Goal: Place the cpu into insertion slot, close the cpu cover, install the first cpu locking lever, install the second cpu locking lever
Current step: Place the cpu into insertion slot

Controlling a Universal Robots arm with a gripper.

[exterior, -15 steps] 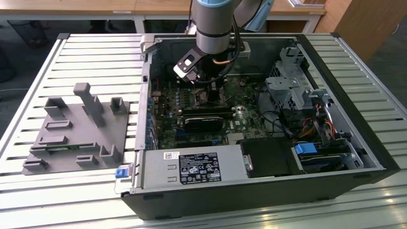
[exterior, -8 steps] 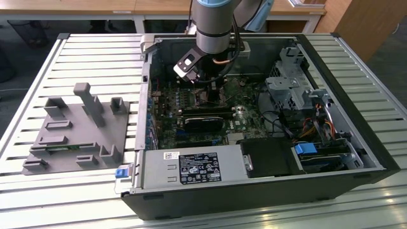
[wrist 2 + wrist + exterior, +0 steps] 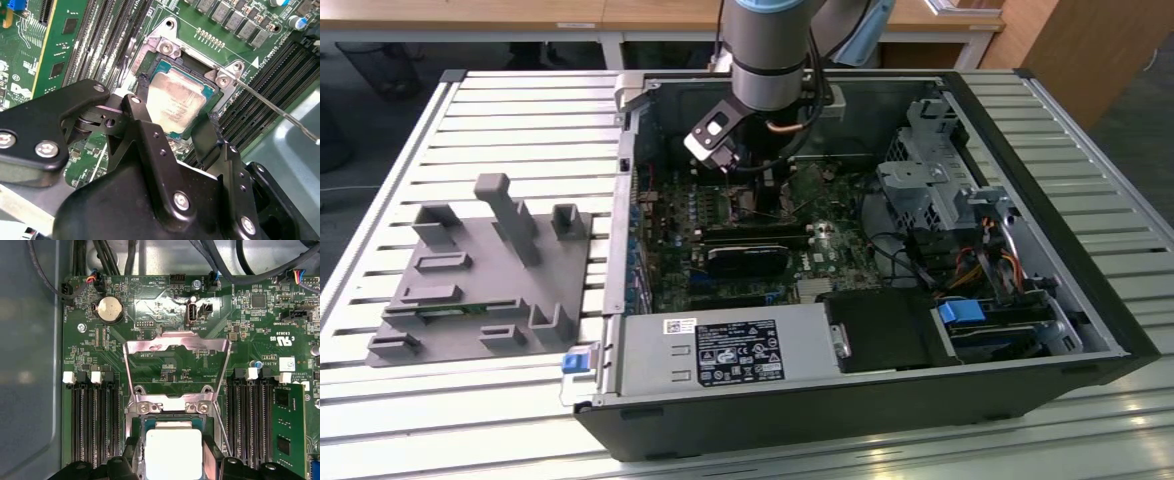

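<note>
The cpu (image 3: 175,102), a square chip with a dull silver top, lies level in the insertion slot (image 3: 172,60) on the green board. My gripper (image 3: 175,107) reaches down into the open computer case (image 3: 1067,250), with its black fingers open on either side of the chip. In the first wrist view the cpu (image 3: 172,452) looks bright between the fingers (image 3: 132,455). The cpu cover (image 3: 175,342) is swung up and open beyond the slot. One thin locking lever (image 3: 270,106) sticks out unlatched beside the socket.
Long black memory slots (image 3: 92,425) flank the socket on both sides. A green card (image 3: 290,430) stands nearby, and cables (image 3: 125,255) run along the case wall. A grey fixture (image 3: 480,270) lies on the slatted table at the exterior view's left.
</note>
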